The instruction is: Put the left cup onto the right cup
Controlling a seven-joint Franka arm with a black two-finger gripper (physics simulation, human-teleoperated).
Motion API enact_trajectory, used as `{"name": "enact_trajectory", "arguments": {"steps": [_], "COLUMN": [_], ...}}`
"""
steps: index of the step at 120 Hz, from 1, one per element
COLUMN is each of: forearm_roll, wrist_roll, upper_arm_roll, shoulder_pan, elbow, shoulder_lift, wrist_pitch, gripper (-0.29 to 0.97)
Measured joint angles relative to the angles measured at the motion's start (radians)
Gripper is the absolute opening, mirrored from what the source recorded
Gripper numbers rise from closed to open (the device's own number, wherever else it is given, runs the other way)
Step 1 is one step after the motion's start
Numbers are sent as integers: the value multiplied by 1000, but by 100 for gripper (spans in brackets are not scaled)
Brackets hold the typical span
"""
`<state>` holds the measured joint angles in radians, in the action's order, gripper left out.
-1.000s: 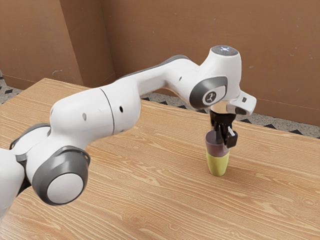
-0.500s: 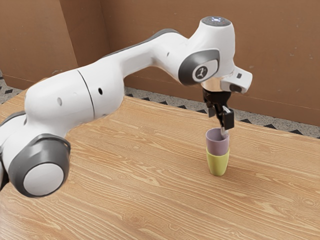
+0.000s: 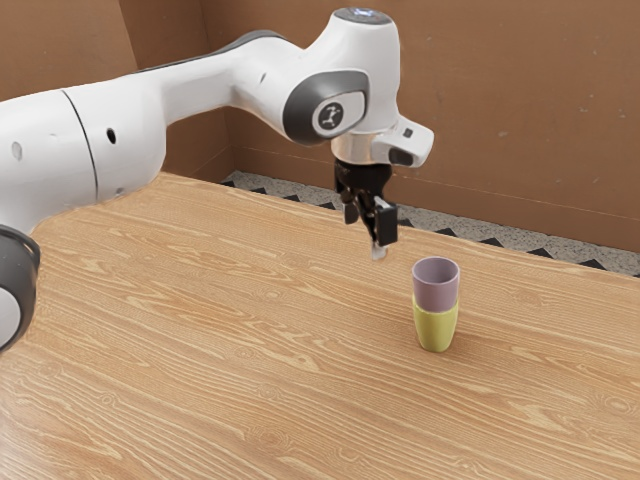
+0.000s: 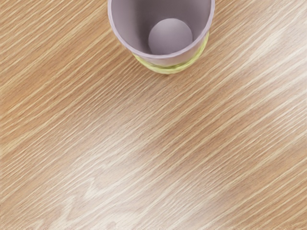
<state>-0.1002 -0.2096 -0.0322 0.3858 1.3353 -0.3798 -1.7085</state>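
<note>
My gripper (image 3: 372, 232) hangs in the air above the wooden table (image 3: 200, 330), and it holds nothing. Its two black fingers stand a little apart, with a gap between them, and they point down to the table. The purple cup (image 3: 436, 283) sits upright inside the yellow-green cup (image 3: 436, 327), so the two make one small stack. The rim and the upper half of the purple one stand out above the rim of the lower one. The stack stands on the table near the gripper, toward the exterior view's right and lower than my fingers, and no part of my hand touches it. In the wrist view I look down into the purple cup (image 4: 170, 36) and see its round bottom. A thin edge of the yellow-green cup (image 4: 168, 68) shows under it, with wood grain around. Behind the table is a brown wall (image 3: 540, 90).
</note>
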Motion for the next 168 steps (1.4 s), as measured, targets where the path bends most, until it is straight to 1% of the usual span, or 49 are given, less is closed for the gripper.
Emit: {"name": "enact_trajectory", "arguments": {"steps": [21,47,76,95,140,168], "forearm_roll": [6,14,26,33,39,40], "wrist_roll": [9,22,38,48,72,81], "upper_arm_roll": [0,0,0,2,60,67], "shoulder_pan": [-26,-64,-111,-131,-117,-118], "elbow": [52,166,241,254,263,262], "shoulder_lift": [63,172,251,273,294,296], "wrist_pitch": [25,31,35,40,53,60], "gripper": [68,68,68,68,68,68]}}
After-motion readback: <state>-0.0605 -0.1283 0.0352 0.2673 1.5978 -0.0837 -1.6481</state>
